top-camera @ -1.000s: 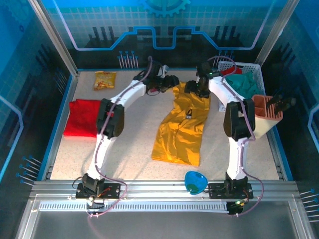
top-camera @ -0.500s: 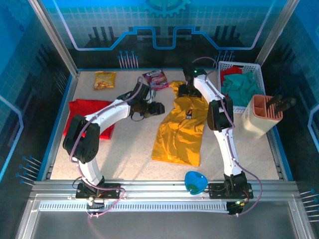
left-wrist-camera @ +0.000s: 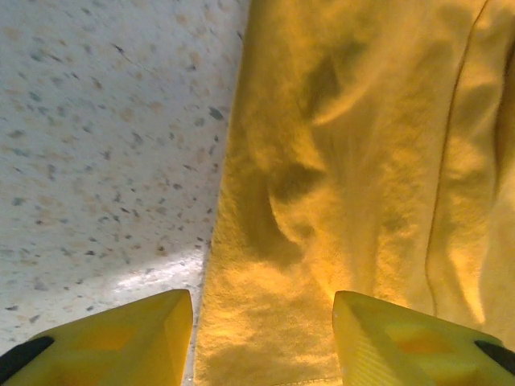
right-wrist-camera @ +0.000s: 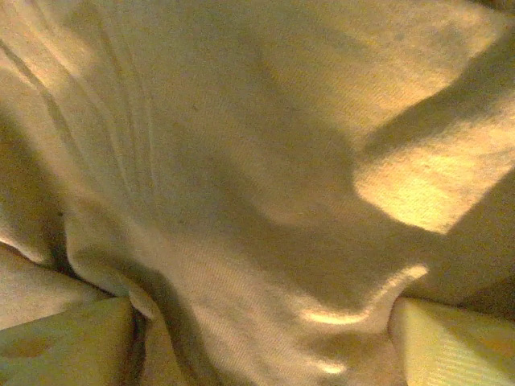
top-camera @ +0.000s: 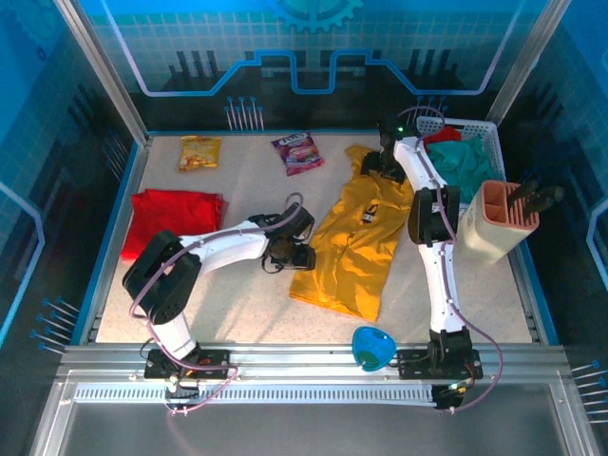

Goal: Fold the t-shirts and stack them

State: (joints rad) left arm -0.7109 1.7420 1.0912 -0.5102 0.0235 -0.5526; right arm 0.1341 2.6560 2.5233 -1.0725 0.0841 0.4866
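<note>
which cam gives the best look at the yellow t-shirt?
Top external: the whole yellow t-shirt lies spread out, with its chest print visible. Left wrist shows one edge against the table; right wrist shows bunched folds close up.

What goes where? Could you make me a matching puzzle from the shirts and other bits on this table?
Things:
1. mustard-yellow t-shirt
2. red t-shirt
3. teal cloth
4. blue heart-shaped object

Places:
A. in the white basket
B. left side of the table
C. at the near edge
D. middle of the table

Pairs: 1-D, 2-B, 3-A, 4-C.
</note>
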